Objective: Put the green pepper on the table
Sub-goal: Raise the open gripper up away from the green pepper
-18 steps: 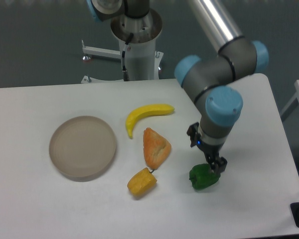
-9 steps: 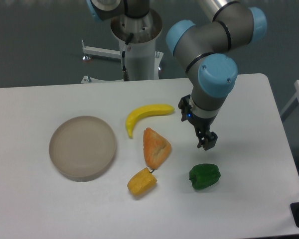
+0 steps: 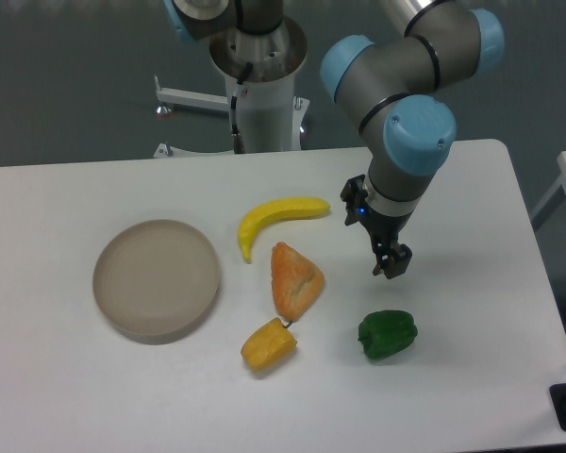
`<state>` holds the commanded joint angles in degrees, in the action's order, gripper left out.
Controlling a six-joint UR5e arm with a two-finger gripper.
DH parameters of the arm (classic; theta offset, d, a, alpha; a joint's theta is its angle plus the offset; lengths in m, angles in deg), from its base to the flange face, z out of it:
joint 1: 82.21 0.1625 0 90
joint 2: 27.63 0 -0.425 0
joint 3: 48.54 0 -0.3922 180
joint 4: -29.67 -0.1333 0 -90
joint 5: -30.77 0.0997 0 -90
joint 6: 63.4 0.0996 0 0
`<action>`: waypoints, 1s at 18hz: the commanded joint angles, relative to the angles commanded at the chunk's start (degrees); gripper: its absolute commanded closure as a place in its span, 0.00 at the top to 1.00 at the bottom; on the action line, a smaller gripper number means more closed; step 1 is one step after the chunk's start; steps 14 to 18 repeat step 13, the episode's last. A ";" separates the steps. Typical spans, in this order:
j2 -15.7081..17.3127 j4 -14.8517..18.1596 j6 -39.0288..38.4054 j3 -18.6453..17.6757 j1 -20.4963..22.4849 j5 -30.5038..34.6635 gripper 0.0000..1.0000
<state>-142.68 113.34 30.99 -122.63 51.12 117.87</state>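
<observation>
Green pepper [image 3: 388, 334]: rests on the table [image 3: 472, 377], right of the orange wedge [image 3: 295, 279], free of any grip.
Gripper [image 3: 393, 265]: hangs above the pepper, apart from it, holding nothing; fingers wide open.
Progress: placement appears complete.
Remaining: at most, clearing the arm away.
</observation>
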 joint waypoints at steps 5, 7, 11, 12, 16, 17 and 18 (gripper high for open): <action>0.00 0.09 1.24 -0.18 0.26 0.18 1.00; -0.09 0.00 1.24 -0.18 0.26 0.09 1.00; -0.09 0.09 1.24 -0.27 0.26 0.18 1.00; -0.09 0.09 1.15 -0.27 0.26 0.09 1.00; -0.09 0.09 1.15 -0.44 0.26 0.09 1.00; -0.09 0.09 1.15 -0.44 0.26 0.09 1.00; -0.09 0.09 1.15 -0.44 0.26 0.09 1.00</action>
